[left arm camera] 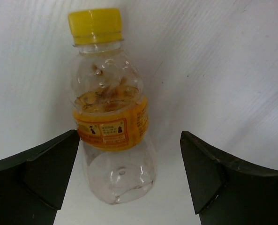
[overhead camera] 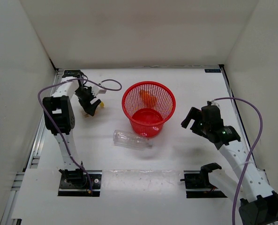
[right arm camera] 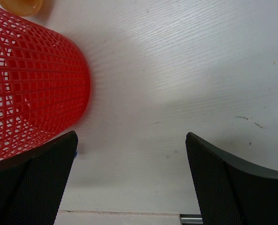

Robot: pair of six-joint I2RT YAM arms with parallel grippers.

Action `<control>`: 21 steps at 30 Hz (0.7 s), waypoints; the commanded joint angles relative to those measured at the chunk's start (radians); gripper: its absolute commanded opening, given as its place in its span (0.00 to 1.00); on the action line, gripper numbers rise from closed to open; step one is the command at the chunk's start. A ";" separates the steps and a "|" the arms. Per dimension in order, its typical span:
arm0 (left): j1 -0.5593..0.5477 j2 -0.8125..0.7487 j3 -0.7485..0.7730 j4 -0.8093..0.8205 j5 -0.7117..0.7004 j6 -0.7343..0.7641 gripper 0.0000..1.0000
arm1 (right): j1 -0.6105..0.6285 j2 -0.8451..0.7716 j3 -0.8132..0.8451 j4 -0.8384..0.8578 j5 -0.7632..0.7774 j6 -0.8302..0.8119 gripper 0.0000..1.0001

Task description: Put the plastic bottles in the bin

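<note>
A small plastic bottle point(left arm camera: 111, 117) with a yellow cap and an orange label lies on the white table. My left gripper point(left arm camera: 129, 150) is open over it, with the bottle's clear base between the fingers, nearer the left one and not gripped. From above, this gripper point(overhead camera: 93, 108) is left of the red mesh bin point(overhead camera: 148, 123). An orange bottle shape point(overhead camera: 148, 98) shows behind the bin. A longer clear bottle point(overhead camera: 131, 139) lies on its side just in front of the bin. My right gripper point(overhead camera: 189, 119) is open and empty, to the right of the bin point(right arm camera: 31, 89).
White walls close off the table at the back and both sides. A purple cable point(overhead camera: 111, 84) loops from the left arm towards the bin. A metal rail point(overhead camera: 38, 140) runs along the table's left edge.
</note>
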 commanded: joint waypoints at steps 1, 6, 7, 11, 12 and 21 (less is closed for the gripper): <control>0.000 -0.057 -0.087 0.097 -0.027 -0.039 0.99 | 0.000 -0.002 -0.006 0.000 0.010 0.004 0.99; 0.000 -0.067 -0.139 0.197 -0.057 -0.071 0.99 | 0.000 -0.002 -0.006 0.000 0.010 0.004 0.99; 0.000 -0.067 -0.139 0.206 -0.057 -0.086 0.97 | 0.000 -0.002 0.003 0.000 0.010 0.004 0.99; 0.000 -0.067 -0.112 0.170 -0.057 -0.129 0.31 | 0.000 0.008 0.003 0.000 0.010 0.004 0.99; 0.000 -0.067 -0.101 0.147 -0.057 -0.129 0.17 | 0.000 -0.002 0.012 0.000 0.010 0.004 0.99; 0.063 -0.257 0.144 0.027 0.071 -0.267 0.10 | 0.000 -0.020 0.002 0.012 -0.013 0.004 0.99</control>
